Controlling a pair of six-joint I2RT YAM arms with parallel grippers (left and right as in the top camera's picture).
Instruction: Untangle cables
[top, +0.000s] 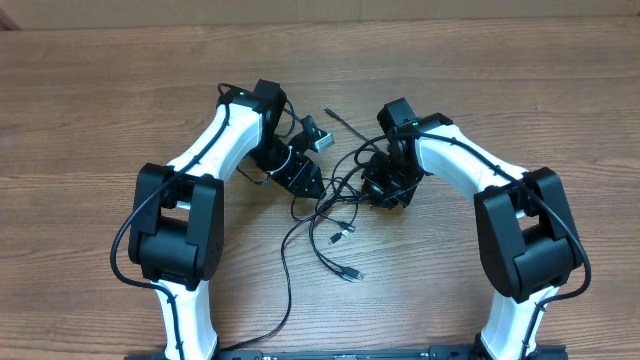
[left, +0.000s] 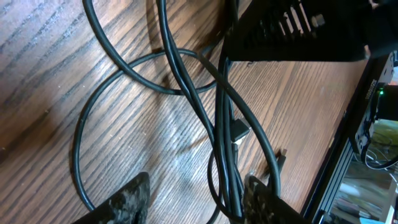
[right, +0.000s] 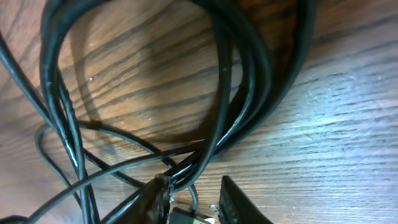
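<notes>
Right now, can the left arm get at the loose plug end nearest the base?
Probably yes. That plug end lies by itself on bare table, nothing over it, and the left end effector is open, a short way off among the cables.

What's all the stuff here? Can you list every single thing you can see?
table: one, brown wood, under everything
cables: several, too tangled to count, thin and black, in the middle between the two arms
plug ends: at least two, silvery tips, on loose strands at the near side of the tangle
thin dark strip: one, dark, at the far side of the tangle
left arm: one, white and black, left of the tangle
right arm: one, white and black, right of the tangle
left claw: one, black, open, low over the cables
right claw: one, black, tips at the cable bundle; can't tell if it grips
</notes>
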